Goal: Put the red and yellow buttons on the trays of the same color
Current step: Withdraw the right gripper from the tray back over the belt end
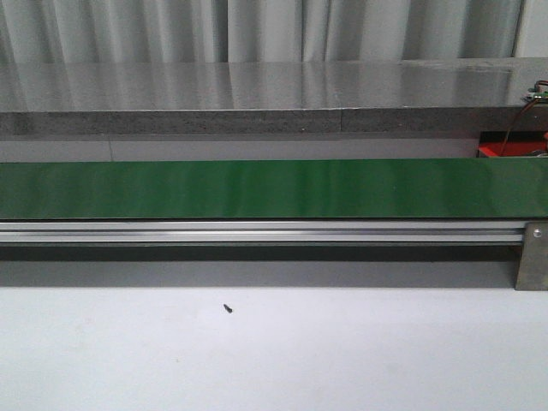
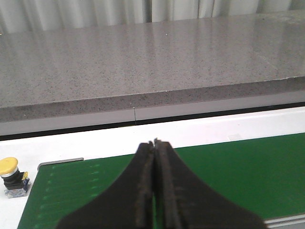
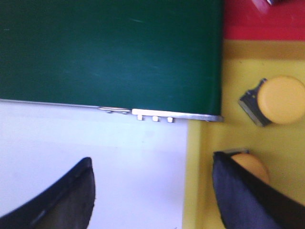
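1. In the front view, a long green belt (image 1: 257,188) runs across the scene, with a metal rail (image 1: 257,231) along its near edge and a white surface (image 1: 274,360) in front of it. A small dark speck (image 1: 228,308) lies on that white surface. Neither arm shows in this view.
2. Behind the belt is a grey stone ledge (image 1: 257,90). A bit of a red tray (image 1: 505,151) shows at the far right.
3. The left gripper (image 2: 155,143) is fully closed, its two black fingers pressed together with nothing between them. It hangs over the belt.
4. In the left wrist view, a yellow button (image 2: 10,172) on a black base stands on the white surface just off the end of the belt, apart from the left gripper.
5. The right gripper (image 3: 152,191) is spread wide and holds nothing.
6. One of its fingers is over the white surface, the other over the yellow tray (image 3: 209,143) past the belt's end.
7. Two yellow buttons lie in the yellow tray: one (image 3: 279,101) in plain sight, another (image 3: 252,164) partly hidden behind a right finger (image 3: 248,195).
8. The red tray (image 3: 267,26) touches the yellow tray's far side.
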Tool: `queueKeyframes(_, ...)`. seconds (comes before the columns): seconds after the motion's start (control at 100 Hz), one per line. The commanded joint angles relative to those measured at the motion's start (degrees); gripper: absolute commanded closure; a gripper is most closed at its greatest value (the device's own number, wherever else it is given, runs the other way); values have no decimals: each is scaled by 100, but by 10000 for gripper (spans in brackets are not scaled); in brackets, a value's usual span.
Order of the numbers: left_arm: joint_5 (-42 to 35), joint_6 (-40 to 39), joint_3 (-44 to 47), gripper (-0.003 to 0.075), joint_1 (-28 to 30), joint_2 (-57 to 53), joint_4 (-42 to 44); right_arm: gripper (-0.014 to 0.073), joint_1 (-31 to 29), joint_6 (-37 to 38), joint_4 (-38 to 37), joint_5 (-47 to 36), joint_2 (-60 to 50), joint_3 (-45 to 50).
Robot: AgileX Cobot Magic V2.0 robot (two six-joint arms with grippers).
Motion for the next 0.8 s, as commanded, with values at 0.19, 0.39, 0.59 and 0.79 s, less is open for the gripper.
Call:
queueKeyframes(0.19, -388, -23, -178, 740, -45, 18, -86, 73, 913, 309, -500, -362, -860, -173)
queueKeyframes(0.39, -388, -23, -178, 740, -45, 18, -86, 77, 989, 391, -562, -410, -1155, -161)
queueKeyframes(0.59, -388, -23, -178, 740, -45, 18, -86, 309, 989, 391, -562, -422, -1354, -157)
queueKeyframes(0.79, -388, -23, -178, 740, -45, 18, -86, 668, 989, 391, -562, -392, -1361, -157)
